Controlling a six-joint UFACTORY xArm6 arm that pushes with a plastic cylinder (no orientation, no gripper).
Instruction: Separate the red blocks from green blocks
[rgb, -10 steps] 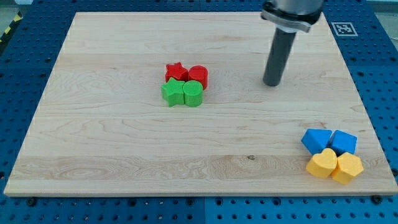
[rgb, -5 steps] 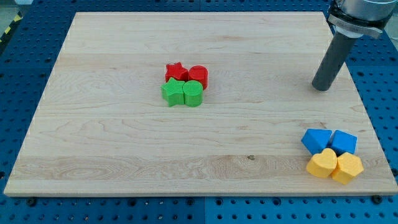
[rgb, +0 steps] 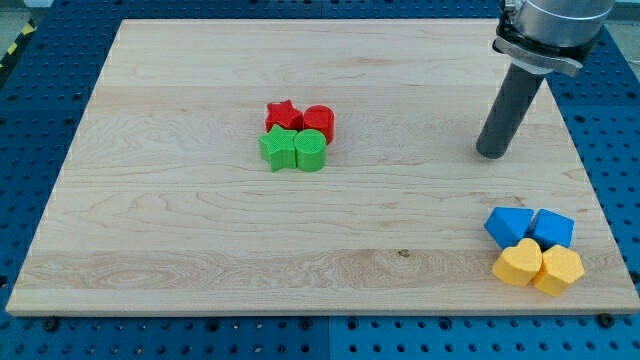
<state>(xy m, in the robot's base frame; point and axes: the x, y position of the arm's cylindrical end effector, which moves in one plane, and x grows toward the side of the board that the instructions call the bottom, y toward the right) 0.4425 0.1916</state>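
— What does the arm look like?
— A straight, dark grey, matte cylindrical rod; my tip (rgb: 492, 155) is its blunt, flat lower end.
— And above the rod?
— A wider, silvery metal collar with a dark band along its lower rim, cut off by the view's top.

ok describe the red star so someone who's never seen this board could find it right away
On the wooden board, look a little left of centre and toward the view's top for a tight cluster of four small blocks. The red star is its top-left piece, above the green star and beside the round red block. It is the only block both red and pointed.
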